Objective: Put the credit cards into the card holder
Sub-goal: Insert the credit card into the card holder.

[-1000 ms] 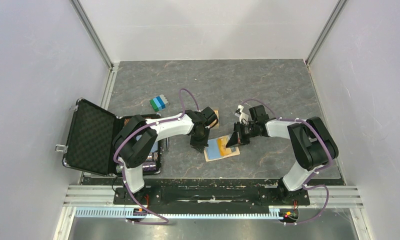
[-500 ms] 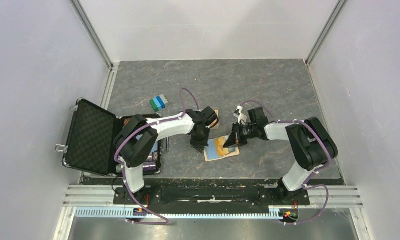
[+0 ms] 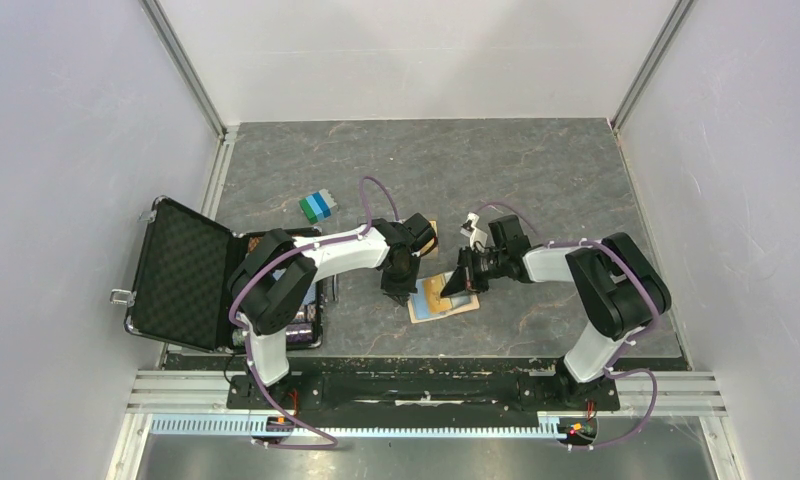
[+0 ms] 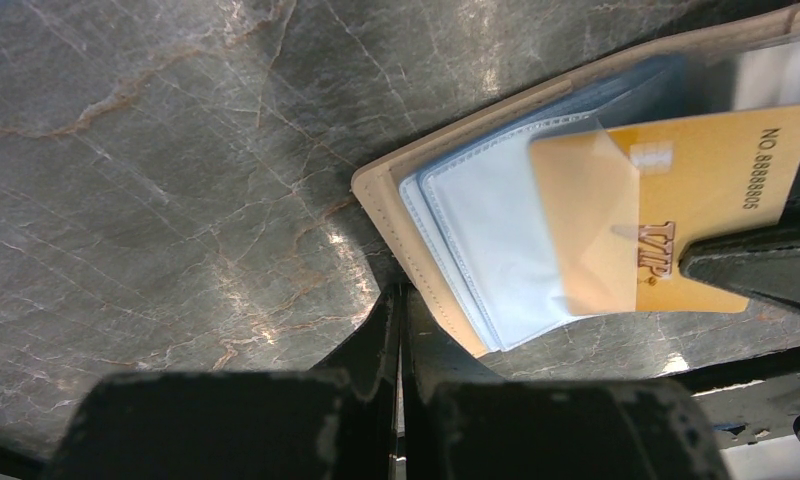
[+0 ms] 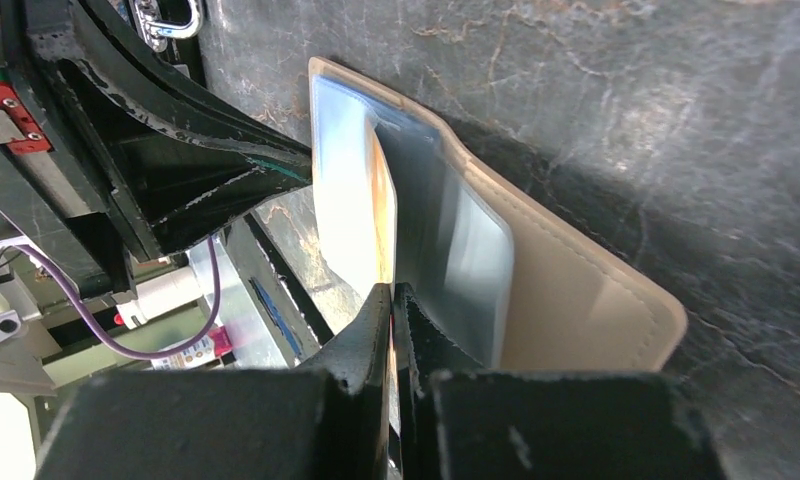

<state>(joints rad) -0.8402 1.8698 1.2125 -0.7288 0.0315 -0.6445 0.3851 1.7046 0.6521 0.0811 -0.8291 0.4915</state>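
Right jaws pinch a credit card (image 4: 711, 185), seemingly entering card holder (image 4: 379, 190).

1. The left arm (image 3: 334, 250) and right arm (image 3: 551, 262) have white link shells between bulky black joint housings.
2. A purple cable (image 3: 363, 185) loops along the outside (one per arm).
3. The left gripper (image 4: 398, 300) and right gripper (image 5: 391, 300) have matte black fingers with edges scuffed grey.

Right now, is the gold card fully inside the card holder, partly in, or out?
Partly in. The gold card has one end under a clear sleeve, numbered end sticking out.
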